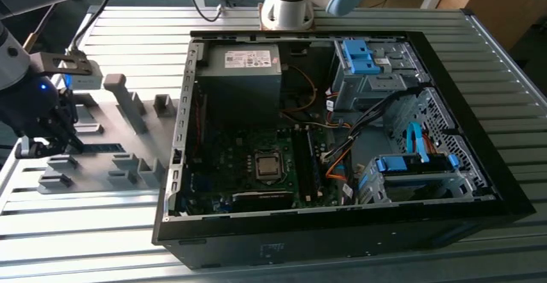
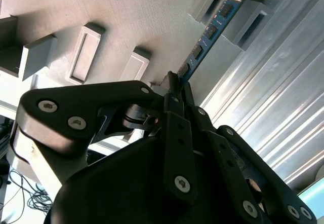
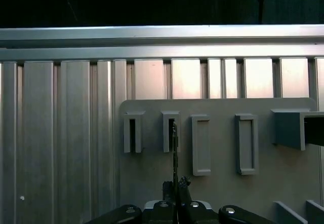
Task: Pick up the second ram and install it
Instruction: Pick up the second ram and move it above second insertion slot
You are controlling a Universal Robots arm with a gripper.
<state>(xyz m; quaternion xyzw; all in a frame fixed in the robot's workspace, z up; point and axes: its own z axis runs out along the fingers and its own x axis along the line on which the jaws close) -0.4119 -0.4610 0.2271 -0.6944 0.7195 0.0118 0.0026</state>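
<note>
Arm (image 1: 289, 4) stretched to the exterior view's left, wrist (image 1: 30, 104) angled down, gripper (image 2: 175, 82) fingers (image 2: 177, 127) drawn close together

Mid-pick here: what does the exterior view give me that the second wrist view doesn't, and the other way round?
Exterior view: the open computer case with its motherboard, standing to the exterior view's right of the grey tray. Second wrist view: the fingers closed on one end of the memory stick, whose blue board and dark chips face the camera, with its other end between two upright blocks. Both: the gripper down at the tray.
</note>
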